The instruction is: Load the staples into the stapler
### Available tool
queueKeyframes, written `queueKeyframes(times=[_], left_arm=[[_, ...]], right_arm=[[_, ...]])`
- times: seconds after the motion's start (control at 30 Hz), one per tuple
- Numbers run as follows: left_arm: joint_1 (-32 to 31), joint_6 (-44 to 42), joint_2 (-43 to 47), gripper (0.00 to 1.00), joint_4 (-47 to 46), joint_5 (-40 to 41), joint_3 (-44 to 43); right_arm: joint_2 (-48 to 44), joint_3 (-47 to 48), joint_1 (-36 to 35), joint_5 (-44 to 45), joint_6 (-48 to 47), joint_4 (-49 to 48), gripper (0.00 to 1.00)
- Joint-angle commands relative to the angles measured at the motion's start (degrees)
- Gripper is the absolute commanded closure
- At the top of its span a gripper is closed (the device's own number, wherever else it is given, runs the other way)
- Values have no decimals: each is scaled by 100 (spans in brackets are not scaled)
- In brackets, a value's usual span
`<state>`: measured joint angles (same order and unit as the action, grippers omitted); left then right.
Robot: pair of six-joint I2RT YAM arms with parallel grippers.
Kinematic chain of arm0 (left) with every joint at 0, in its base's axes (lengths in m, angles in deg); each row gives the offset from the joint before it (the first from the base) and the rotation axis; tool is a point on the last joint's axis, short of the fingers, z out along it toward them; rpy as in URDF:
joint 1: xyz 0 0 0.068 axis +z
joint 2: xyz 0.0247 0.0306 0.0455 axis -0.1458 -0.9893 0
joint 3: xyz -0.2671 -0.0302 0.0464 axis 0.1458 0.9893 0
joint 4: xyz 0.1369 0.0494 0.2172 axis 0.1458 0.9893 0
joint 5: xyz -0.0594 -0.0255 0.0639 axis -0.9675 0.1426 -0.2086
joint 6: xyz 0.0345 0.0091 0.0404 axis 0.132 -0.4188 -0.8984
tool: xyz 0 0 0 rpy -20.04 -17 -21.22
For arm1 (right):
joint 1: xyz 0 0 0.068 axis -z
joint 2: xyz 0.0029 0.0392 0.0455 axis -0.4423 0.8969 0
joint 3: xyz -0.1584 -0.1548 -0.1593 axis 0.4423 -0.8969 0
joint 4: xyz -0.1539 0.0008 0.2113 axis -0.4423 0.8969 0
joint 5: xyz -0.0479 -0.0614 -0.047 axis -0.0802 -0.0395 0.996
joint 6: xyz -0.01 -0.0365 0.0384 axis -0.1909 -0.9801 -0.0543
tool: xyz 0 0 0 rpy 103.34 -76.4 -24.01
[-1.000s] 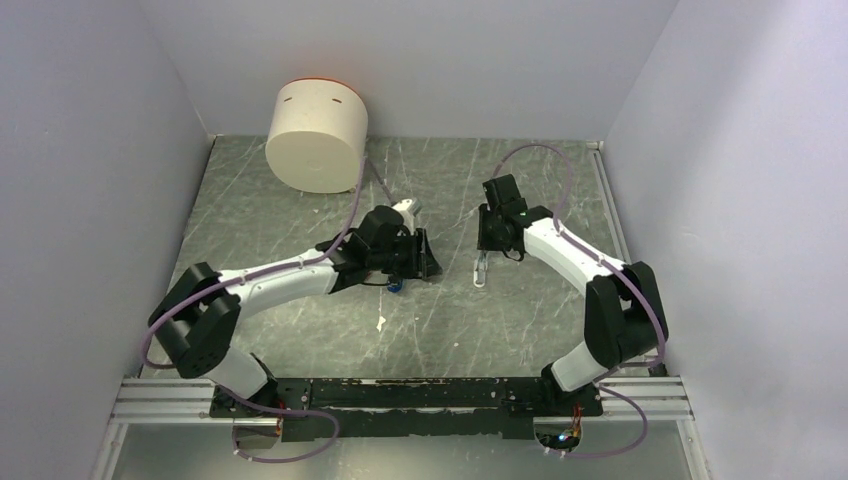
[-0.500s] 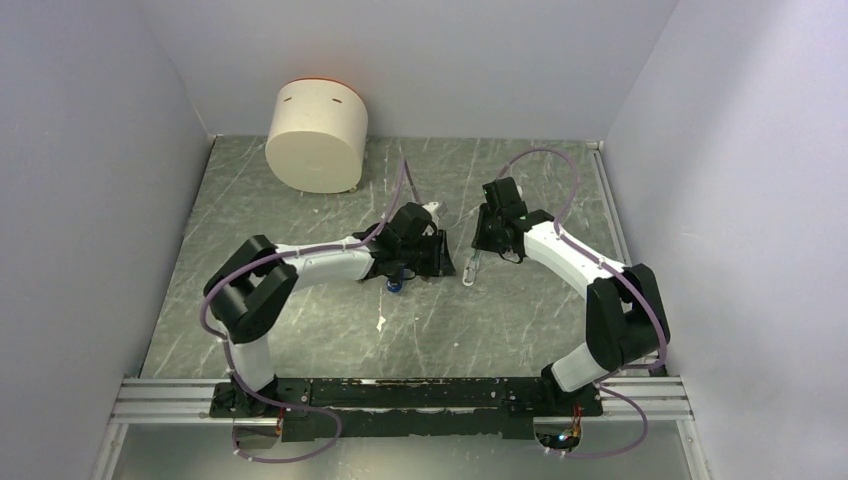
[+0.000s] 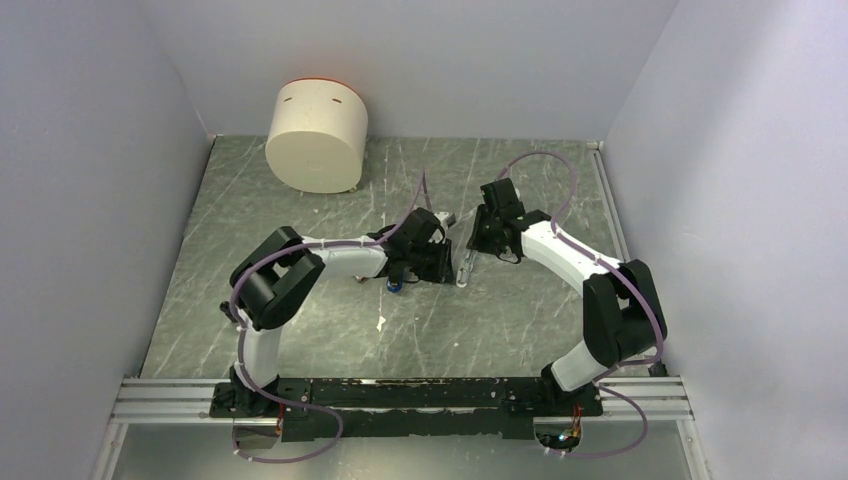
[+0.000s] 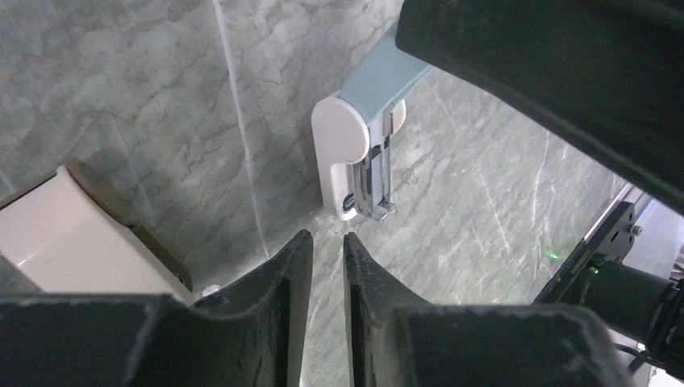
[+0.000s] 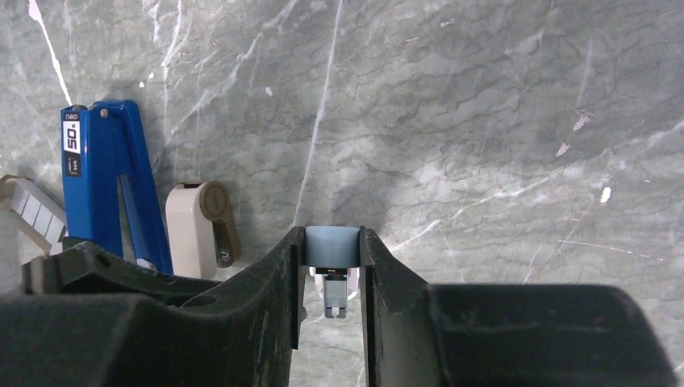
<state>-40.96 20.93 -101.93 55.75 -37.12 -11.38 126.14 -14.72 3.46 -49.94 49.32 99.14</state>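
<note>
Here, stapler (image 5: 101,177) left of right hand (image 5: 332,238) pinching pale-blue piece (image 5: 331,247), left hand (image 4: 325,240) barely spread

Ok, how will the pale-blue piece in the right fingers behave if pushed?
Probably stiff: the pale-blue piece looks like hard plastic with a metal insert. Held only at one end by the right fingers, it may pivot. Its smooth shell could slip.

White arm links (image 3: 345,258), black joints (image 3: 620,315), purple cables (image 3: 540,157), black left gripper (image 4: 327,242)
</note>
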Motion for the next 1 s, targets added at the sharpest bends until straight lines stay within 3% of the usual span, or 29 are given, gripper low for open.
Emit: queueKeyframes(times=[0.0, 0.23, 0.97], left_arm=[[-31, -176, -180, 74, -149, -344, -194], [-30, -124, -236, 71, -269, -373, -85], [-29, 154, -515, 84, -236, 123, -80]], right_arm=[[68, -28, -15, -80, 84, -170, 80], [107, -19, -15, -134, 115, -202, 80], [-72, -196, -111, -246, 110, -146, 82]])
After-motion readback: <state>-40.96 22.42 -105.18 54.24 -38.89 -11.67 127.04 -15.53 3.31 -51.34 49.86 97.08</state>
